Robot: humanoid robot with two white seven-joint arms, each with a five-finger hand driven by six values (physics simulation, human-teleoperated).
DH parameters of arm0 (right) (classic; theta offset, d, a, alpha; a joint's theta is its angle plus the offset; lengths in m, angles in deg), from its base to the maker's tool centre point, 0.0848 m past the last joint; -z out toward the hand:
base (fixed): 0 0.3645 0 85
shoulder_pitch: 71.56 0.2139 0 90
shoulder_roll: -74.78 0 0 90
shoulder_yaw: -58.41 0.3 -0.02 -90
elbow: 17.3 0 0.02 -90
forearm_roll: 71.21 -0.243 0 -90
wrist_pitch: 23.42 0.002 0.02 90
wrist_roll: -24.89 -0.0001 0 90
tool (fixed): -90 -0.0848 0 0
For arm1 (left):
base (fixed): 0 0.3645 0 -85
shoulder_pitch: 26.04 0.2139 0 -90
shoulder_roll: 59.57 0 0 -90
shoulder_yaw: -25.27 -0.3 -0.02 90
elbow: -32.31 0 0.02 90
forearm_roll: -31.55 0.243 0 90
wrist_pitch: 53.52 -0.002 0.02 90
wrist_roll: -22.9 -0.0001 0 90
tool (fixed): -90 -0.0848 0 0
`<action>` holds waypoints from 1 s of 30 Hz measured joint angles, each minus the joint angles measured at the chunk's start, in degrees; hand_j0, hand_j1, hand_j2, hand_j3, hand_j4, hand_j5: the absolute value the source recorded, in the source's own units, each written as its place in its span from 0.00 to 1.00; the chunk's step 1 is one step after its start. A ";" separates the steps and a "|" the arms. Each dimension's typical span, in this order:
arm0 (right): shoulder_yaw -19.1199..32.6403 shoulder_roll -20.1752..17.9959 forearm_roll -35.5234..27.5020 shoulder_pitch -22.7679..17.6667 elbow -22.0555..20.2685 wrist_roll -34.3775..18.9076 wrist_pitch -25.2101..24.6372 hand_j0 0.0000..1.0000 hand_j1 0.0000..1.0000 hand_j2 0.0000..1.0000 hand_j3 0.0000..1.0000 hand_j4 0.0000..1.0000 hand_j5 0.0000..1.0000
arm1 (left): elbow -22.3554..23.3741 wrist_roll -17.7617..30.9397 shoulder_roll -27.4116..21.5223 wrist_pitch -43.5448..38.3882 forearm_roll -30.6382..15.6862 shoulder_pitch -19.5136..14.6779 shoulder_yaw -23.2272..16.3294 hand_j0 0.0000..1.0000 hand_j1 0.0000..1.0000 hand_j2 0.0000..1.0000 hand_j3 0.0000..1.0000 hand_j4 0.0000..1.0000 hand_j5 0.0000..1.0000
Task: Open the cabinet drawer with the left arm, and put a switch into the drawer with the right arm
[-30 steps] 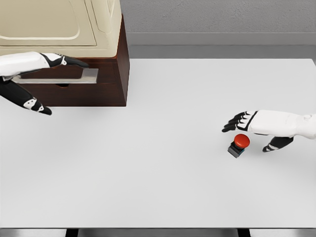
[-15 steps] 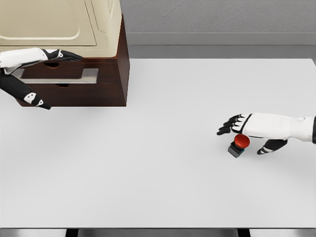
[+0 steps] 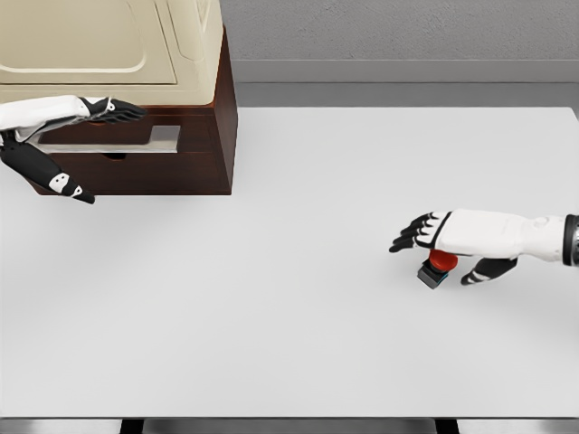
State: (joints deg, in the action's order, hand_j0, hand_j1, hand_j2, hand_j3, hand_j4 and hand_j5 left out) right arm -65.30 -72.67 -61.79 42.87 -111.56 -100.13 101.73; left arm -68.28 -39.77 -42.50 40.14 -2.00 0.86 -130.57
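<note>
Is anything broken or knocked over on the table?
Nothing stands out. The red-capped switch on its dark base sits upright on the white table under the right hand. The brown wooden cabinet looks intact.

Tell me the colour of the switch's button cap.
Red, on a dark base; the switch shows in the head view, partly under the right hand.

Inventory, placed relative to the table (image 3: 298, 353):

- Table: one, white.
- Cabinet (image 3: 194, 136): one, dark brown with a cream upper body, at the table's far left corner.
- Drawer (image 3: 136, 140): one, in the cabinet's front, with a grey metal strip.
- Switch (image 3: 439, 266): one, red button on a dark base, on the table's right part.
- Hands: two, left hand (image 3: 104, 110) at the cabinet, right hand (image 3: 443, 237) over the switch.
</note>
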 measured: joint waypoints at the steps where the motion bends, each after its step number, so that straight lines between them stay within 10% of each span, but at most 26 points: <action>1: -0.10 0.06 0.04 0.00 0.02 0.00 0.00 0.89 0.89 0.89 0.89 0.89 0.89 | 0.15 -0.02 0.12 -0.26 -0.02 0.00 -0.05 1.00 1.00 1.00 1.00 1.00 1.00; 30: -0.59 0.20 1.13 0.00 2.25 0.00 0.00 0.74 0.74 0.74 0.74 0.74 0.74 | 3.80 -0.50 2.40 -3.91 0.14 1.32 -0.20 1.00 1.00 1.00 1.00 1.00 1.00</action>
State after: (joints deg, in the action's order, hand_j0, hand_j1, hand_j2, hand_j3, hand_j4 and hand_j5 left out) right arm -65.88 -72.47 -60.66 42.87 -109.32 -100.12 101.73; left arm -64.48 -40.27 -40.10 36.23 -1.86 2.18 -130.78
